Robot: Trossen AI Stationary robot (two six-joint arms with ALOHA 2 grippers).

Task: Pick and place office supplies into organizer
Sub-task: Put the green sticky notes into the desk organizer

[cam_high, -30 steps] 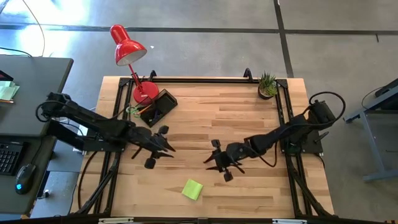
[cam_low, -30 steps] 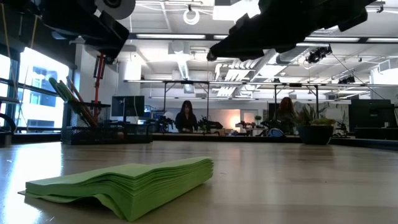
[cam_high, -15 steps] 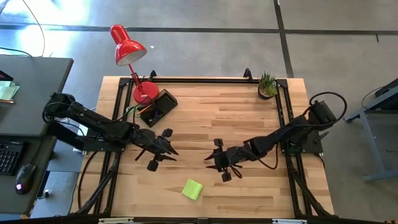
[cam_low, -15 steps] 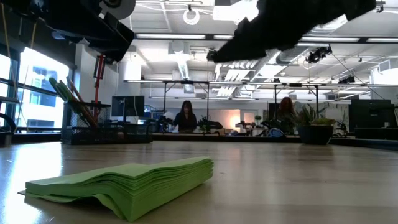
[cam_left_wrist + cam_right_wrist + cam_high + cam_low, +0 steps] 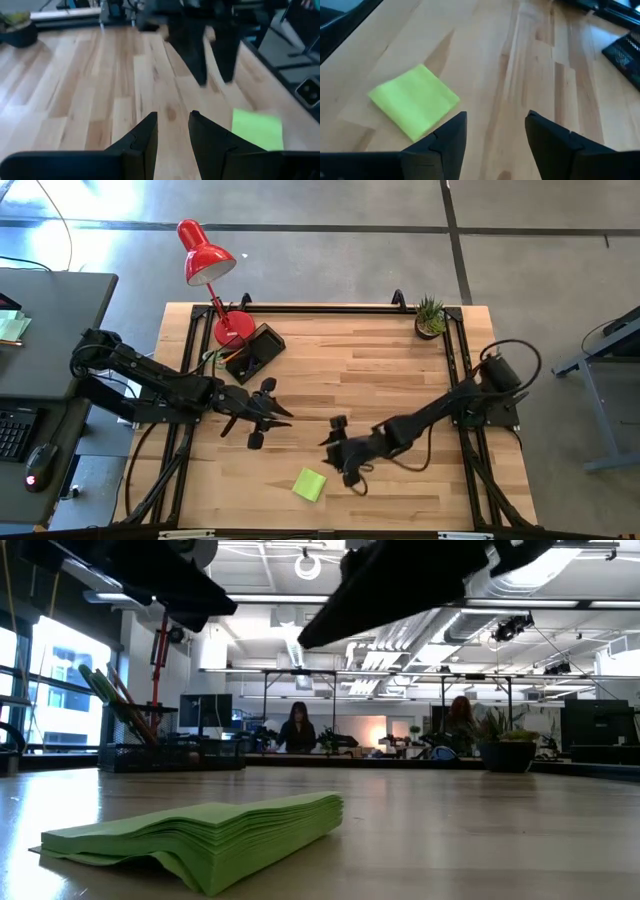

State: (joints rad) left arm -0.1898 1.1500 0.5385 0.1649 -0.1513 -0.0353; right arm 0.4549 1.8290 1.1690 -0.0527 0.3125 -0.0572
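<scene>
Bare wood surrounds the pad (image 5: 310, 484), which lies flat near the front edge, so I have room on every side. My right gripper (image 5: 337, 452) hangs just beside it, fingers wide apart, lined up for a pick, I judge. My left gripper (image 5: 268, 412) waits mid-table, fingers slightly apart, empty. My target, the organizer (image 5: 254, 351), sits well apart at the back left.

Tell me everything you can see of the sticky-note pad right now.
The sticky-note pad is a lime-green square stack of thin paper sheets, lying flat on the wooden table near its front edge. In the low view its layered edges show, with the lower sheets fanned out slightly at the corner. Nothing touches it except the table. The right hand hangs just beside it, fingers open and empty.
</scene>
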